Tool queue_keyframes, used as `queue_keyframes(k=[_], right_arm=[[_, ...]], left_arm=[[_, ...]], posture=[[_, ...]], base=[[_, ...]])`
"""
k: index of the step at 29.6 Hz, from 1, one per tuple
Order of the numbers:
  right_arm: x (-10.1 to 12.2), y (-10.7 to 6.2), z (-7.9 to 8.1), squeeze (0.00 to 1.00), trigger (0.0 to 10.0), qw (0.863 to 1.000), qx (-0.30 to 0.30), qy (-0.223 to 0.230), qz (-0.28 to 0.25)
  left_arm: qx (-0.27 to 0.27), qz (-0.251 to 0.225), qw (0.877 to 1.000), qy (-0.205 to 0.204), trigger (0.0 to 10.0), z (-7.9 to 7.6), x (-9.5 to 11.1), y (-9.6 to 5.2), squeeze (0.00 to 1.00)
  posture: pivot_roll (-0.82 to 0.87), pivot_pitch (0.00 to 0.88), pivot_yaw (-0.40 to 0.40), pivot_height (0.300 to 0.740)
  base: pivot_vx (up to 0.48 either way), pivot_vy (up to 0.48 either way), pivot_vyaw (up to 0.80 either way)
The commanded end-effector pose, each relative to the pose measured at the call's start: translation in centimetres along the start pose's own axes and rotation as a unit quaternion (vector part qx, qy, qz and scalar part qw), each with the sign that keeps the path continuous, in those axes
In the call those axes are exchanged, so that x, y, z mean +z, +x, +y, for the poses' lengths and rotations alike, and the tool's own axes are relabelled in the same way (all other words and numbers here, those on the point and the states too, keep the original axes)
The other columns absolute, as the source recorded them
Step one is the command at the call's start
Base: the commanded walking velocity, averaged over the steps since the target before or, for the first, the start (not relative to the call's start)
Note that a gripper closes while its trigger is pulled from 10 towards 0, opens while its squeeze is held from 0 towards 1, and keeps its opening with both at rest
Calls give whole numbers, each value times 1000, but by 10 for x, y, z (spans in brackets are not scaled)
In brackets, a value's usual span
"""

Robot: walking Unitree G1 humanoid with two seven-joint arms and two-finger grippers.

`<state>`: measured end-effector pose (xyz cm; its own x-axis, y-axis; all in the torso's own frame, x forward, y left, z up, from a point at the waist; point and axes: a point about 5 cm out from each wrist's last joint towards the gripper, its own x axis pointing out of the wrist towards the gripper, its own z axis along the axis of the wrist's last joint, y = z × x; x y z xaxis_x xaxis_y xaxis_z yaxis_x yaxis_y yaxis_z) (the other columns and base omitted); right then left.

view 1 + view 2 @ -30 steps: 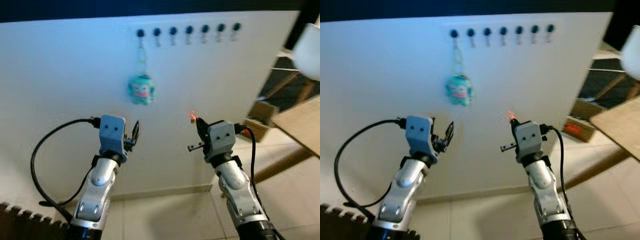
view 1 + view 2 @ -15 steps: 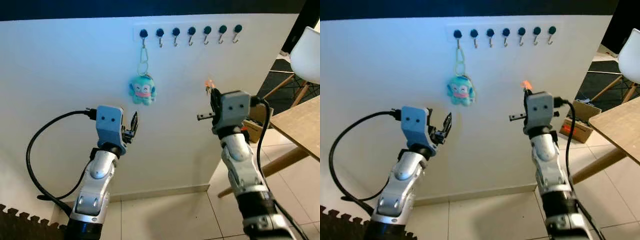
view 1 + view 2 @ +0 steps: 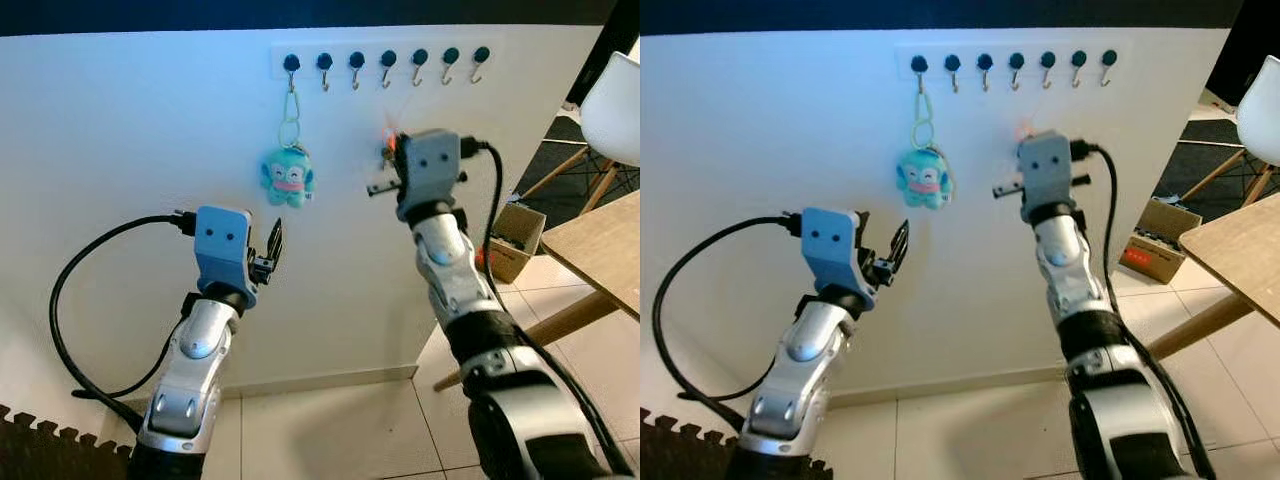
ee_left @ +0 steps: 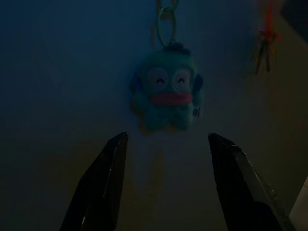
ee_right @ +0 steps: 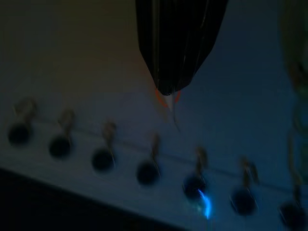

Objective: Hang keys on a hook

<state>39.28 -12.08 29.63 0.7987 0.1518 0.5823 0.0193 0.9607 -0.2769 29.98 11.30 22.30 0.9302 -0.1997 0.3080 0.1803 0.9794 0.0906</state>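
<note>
Smooth white wall panel (image 3: 130, 150) with a row of seven small metal hooks (image 3: 387, 64) on round dark knobs near the top. Hanging from the leftmost hook on a pale looped ring: fluffy turquoise plush charm (image 3: 286, 180), round eyes, pink lips, tiny illegible tag. Right gripper (image 5: 168, 89) raised just below the hooks, black fingers pressed together on the keys (image 4: 265, 50), a small cluster on an orange cord. Left gripper (image 4: 166, 139) lower, below the plush, fingers spread, empty. Pale wooden table edge (image 3: 600, 250) and white chair (image 3: 615, 110) at right.
</note>
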Motion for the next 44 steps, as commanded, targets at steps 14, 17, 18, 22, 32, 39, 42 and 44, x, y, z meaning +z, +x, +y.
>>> queue_keyframes(k=[14, 17, 18, 22, 32, 39, 42, 44], right_arm=[[44, 13, 6, 0, 10000, 992, 3, -2, -129], [43, 11, 5, 0, 10000, 992, 1, -2, -130], [40, 8, 4, 0, 10000, 992, -1, -1, -127], [33, 5, 3, 0, 10000, 993, -2, 2, -115], [26, 13, 9, 0, 10000, 997, 8, 4, -76], [37, 15, 10, 0, 10000, 994, 7, -5, -110], [38, 13, 10, 0, 10000, 993, 5, -8, -115], [35, 8, 9, 0, 10000, 993, 2, -9, -116]], left_arm=[[9, 14, 1000, -4, 10000, -4, -2, -8, 0], [9, 15, 1000, -3, 10000, -3, -2, -9, 0], [9, 15, 1000, -3, 10000, -3, -2, -9, 0], [6, 16, 1000, -3, 10000, -4, -2, -7, 0], [5, 14, 1000, -2, 10000, -4, -1, -5, 0], [8, 16, 1000, -2, 10000, -4, -2, -8, 0], [8, 16, 1000, -2, 10000, -4, -3, -8, 0], [8, 16, 1000, -3, 10000, -5, -3, -8, 0]], posture=[[159, 224, -21, 740], [157, 224, -20, 740], [157, 224, -20, 740], [151, 223, -11, 740], [158, 218, -15, 740], [160, 220, -20, 740], [157, 220, -21, 740], [156, 219, -21, 740]], base=[[0, 0, 0], [0, 0, 0], [0, 0, 0], [0, 0, 0], [0, 0, 0], [0, 0, 0], [0, 0, 0], [0, 0, 0]])
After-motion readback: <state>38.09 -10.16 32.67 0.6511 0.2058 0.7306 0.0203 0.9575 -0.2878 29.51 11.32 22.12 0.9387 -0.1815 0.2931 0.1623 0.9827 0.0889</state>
